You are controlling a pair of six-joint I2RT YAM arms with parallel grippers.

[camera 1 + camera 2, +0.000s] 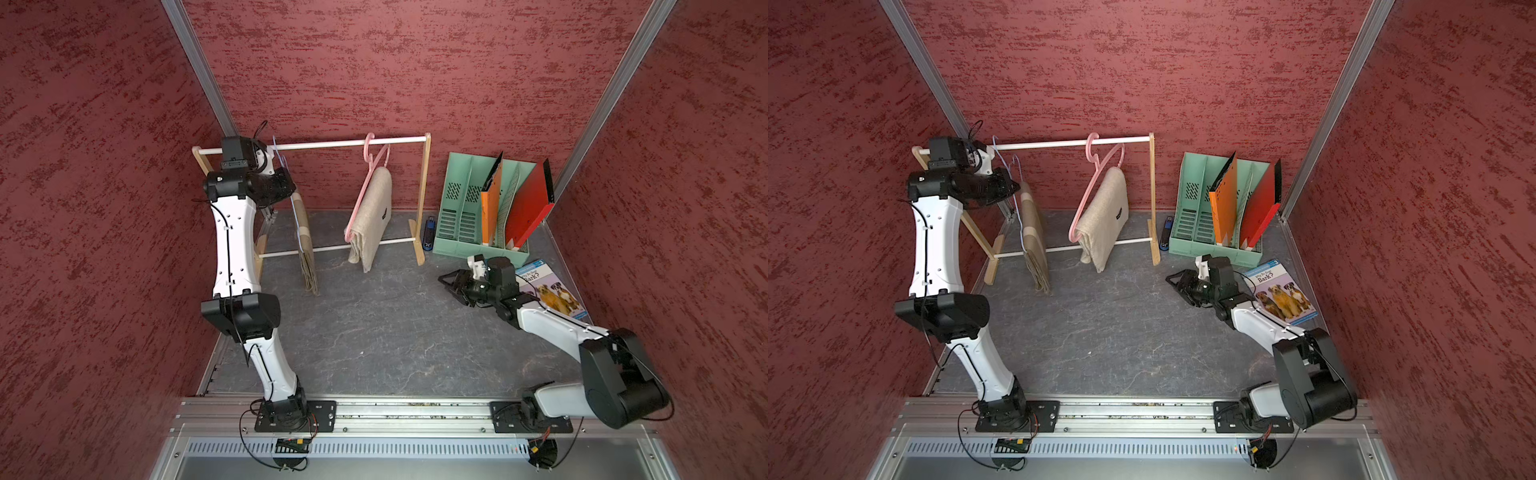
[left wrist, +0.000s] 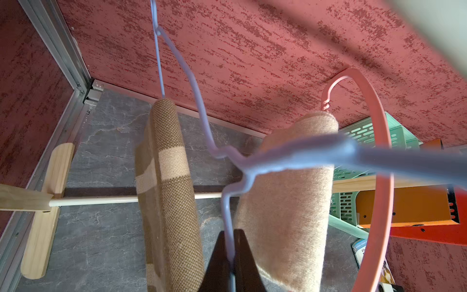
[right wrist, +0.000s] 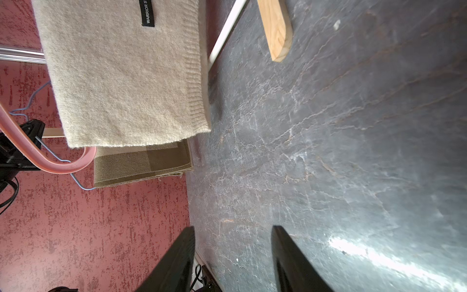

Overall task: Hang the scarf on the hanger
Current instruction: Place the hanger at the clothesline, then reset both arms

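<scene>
Two scarves at the wooden rack point(image 1: 332, 144), each draped over a hanger.
Left gripper point(image 2: 231, 252) clamps the blue wire hanger point(image 2: 199, 118) bearing the checked brown scarf point(image 2: 171, 182); right gripper point(image 3: 232, 235) half-open, empty.

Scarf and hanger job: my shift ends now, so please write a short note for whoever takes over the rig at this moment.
Left hand: shut on the wire of the blue hanger, up at the rack's top rail.
Right hand: open, empty, low over the table, near the book.
Done: Checked scarf is draped over the blue hanger; beige scarf hangs on the pink hanger.
Left: whether the blue hook sits on the rail cannot be told; confirm, then release.
</scene>
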